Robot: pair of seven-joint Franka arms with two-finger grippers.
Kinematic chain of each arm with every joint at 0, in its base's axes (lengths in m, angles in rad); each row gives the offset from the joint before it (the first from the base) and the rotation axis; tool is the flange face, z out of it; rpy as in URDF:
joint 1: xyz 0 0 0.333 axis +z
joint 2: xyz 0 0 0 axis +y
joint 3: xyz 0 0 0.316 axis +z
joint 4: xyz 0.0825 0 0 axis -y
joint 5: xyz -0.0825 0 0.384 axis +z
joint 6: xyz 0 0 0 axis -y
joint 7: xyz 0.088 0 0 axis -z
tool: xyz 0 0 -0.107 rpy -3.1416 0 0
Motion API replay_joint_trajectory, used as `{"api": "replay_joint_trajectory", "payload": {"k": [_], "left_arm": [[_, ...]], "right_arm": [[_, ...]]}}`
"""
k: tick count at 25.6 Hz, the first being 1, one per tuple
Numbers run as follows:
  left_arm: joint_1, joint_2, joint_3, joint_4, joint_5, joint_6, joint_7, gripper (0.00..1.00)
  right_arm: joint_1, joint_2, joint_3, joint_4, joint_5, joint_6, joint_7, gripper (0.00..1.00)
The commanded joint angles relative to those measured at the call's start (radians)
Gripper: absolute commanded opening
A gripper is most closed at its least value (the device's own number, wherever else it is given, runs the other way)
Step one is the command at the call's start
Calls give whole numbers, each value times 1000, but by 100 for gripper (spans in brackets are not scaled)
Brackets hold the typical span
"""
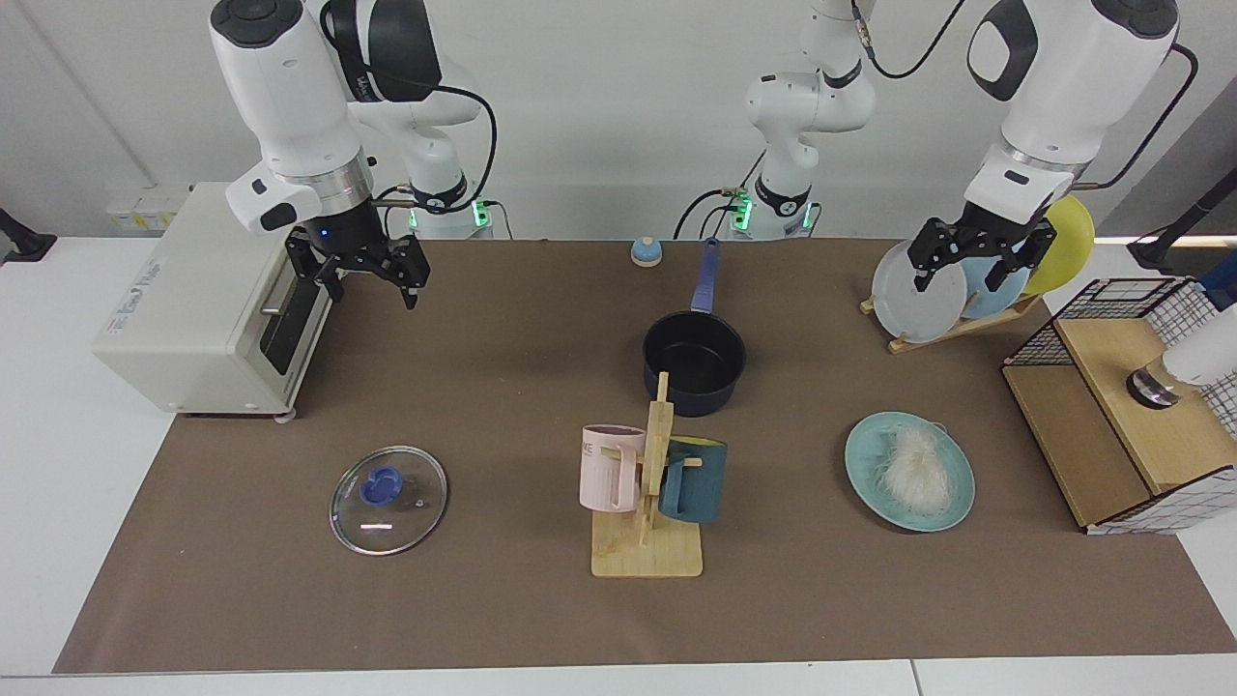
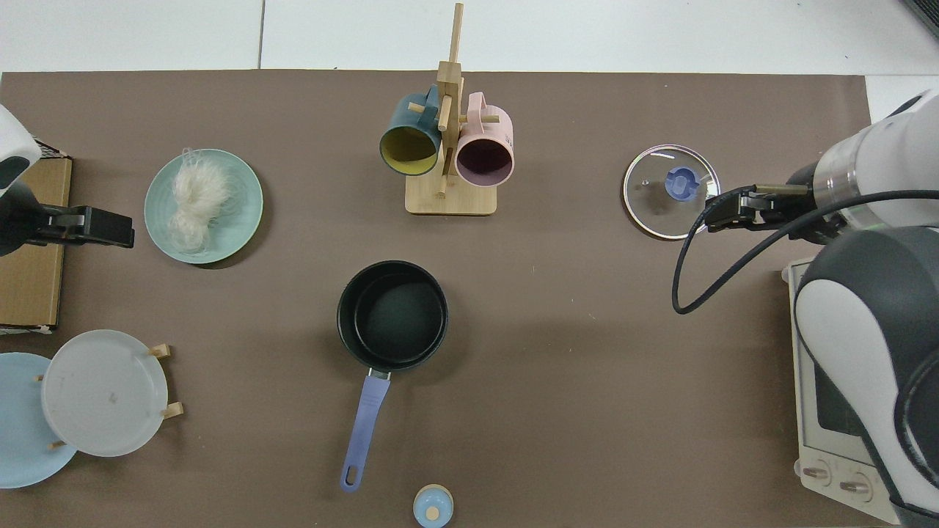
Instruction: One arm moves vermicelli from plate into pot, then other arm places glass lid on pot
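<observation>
the vermicelli (image 1: 910, 470) lies on the plate (image 1: 952, 507), below and toward the desk's front from the left gripper (image 1: 978, 259), which hangs fingers apart and empty by the plate rack. the pot (image 1: 694, 361) sits mid-desk. the right gripper (image 1: 372, 271) waits, fingers apart, behind the glass lid (image 1: 388, 500).

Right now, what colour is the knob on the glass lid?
Blue. The knob sits at the centre of the clear glass lid; the top view shows it best.
</observation>
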Motion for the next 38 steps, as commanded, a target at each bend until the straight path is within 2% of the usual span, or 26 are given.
{"api": "replay_joint_trajectory", "payload": {"k": [1,21,27,38], "left_arm": [[-21,-27,22,-32,-14,18,5,100],[-20,-8,22,-10,-13,23,7,100],[-14,81,23,70,-7,29,15,100],[-11,232,28,96,-4,194,27,100]], "right_arm": [[-11,-21,9,-17,5,-10,-1,100],[-14,-23,9,-18,5,-12,-2,100],[-14,-23,9,-18,5,-12,-2,100],[-13,-25,9,-20,5,-24,-2,100]]}}
